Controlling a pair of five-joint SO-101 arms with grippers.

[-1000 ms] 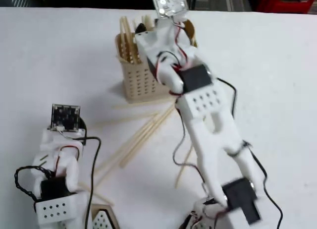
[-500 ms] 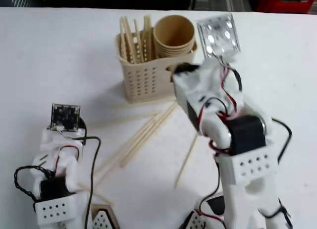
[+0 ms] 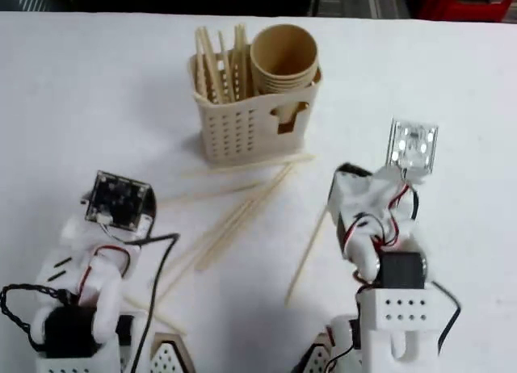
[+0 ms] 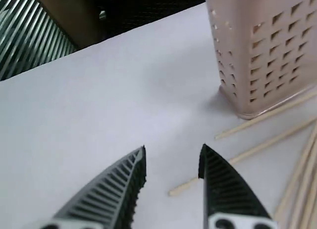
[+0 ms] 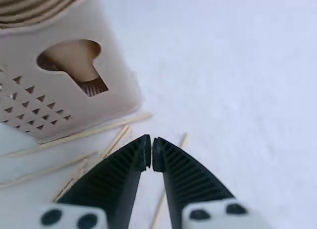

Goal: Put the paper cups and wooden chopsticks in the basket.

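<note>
Right claw sits clenched and empty near the beige perforated plastic basket; brown paper cups look sorted, so I'd say opening up over the loose pale wooden chopsticks comes next.

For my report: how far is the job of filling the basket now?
Done: stacked cups and some chopsticks stand in the basket. In hand: nothing; the left jaws are open, the right jaws shut, both empty. Left: several loose chopsticks lying on the table.

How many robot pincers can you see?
2. The left pincer, open, hangs over the table near the loose chopsticks in front of the basket. The right pincer, shut, hangs over chopsticks by the basket's corner. None seem hidden.
</note>
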